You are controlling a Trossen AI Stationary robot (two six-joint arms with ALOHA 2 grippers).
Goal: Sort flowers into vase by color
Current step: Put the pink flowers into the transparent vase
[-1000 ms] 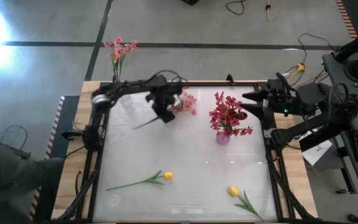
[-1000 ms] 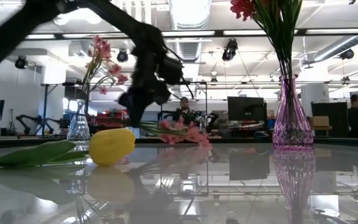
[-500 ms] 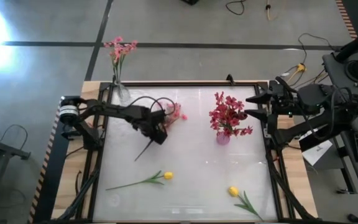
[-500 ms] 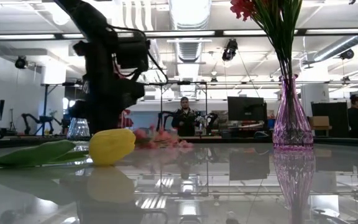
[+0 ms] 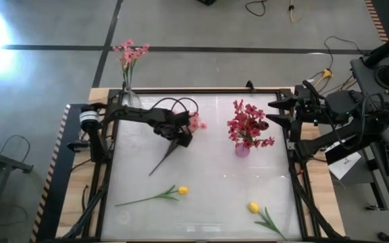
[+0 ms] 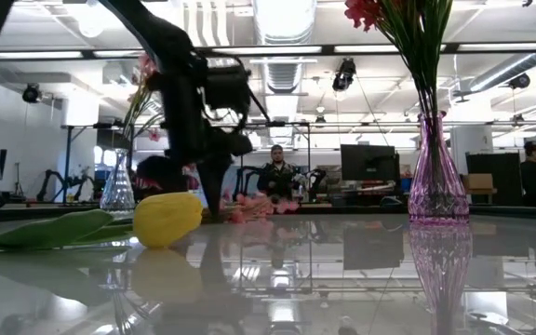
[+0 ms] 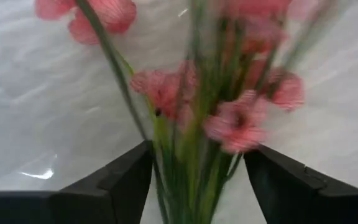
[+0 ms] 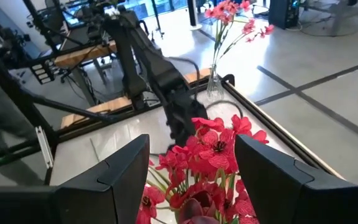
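A pink flower spray (image 5: pixel 196 123) lies on the table left of centre, its green stem (image 5: pixel 159 163) slanting toward the near edge. My left gripper (image 5: pixel 181 138) points down over it, open, with a finger on either side of the stems (image 7: pixel 185 162); I cannot tell whether they touch. A clear vase (image 5: pixel 130 98) with pink flowers stands at the far left corner. Red flowers fill a purple vase (image 5: pixel 242 150). Two yellow tulips (image 5: pixel 182 191) (image 5: pixel 253 207) lie near the front. My right gripper (image 5: pixel 273 115) waits open, raised at the table's right edge.
The purple vase (image 6: pixel 433 177) stands right of my left gripper, with a stretch of bare table between them. The near yellow tulip (image 6: pixel 166 219) and its leaf lie close to the low camera. Cables, a desk and a keyboard sit beyond the table's right edge.
My left gripper has gone down and toward the table's near edge, rolling as it went, and has opened. The pink spray, carried above the table a second ago, has turned about with it and now lies on the table, stem end toward the near edge.
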